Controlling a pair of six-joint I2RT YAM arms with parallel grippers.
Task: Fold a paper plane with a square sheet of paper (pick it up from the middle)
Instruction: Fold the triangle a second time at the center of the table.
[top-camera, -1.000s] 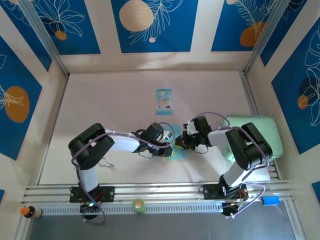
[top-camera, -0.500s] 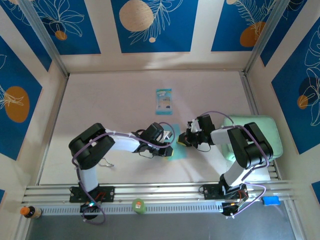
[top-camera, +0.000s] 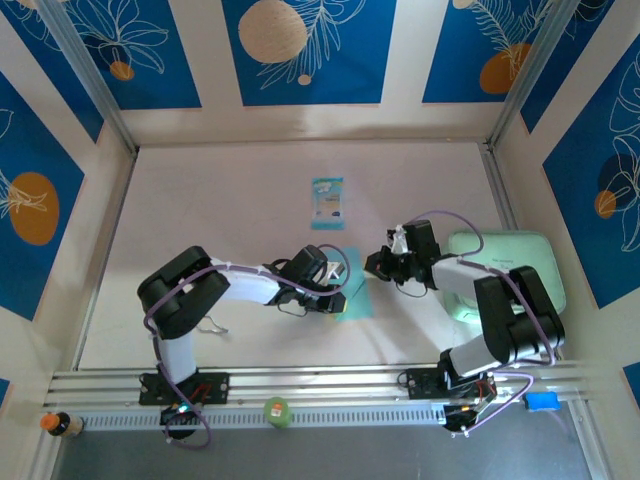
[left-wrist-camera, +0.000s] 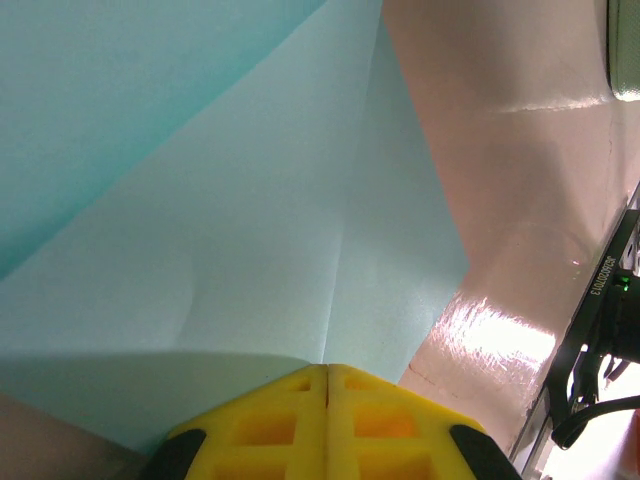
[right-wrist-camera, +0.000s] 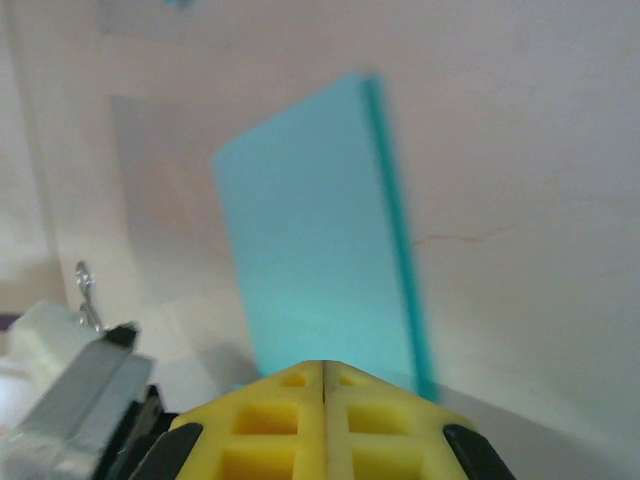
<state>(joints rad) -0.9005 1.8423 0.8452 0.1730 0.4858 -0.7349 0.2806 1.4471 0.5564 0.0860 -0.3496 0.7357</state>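
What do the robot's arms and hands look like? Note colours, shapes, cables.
The left arm and right arm have white links between bulky black joints, with thin purple cables looping alongside. The left hand and right hand end in bright yellow fingers with square cut-outs.

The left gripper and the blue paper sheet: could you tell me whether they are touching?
Touching: left wrist view shows the left gripper, jaws shut, tips meeting their shadow on the square sheet of paper.

Far half of the pale counter (top-camera: 220, 190) is open, except for a small teal-and-white printed packet (top-camera: 327, 202) at mid-width. Right side is taken by a pale green rounded pad (top-camera: 510, 255). At centre, only a narrow gap separates the left end effector (top-camera: 338, 297) from the right end effector (top-camera: 372, 264).
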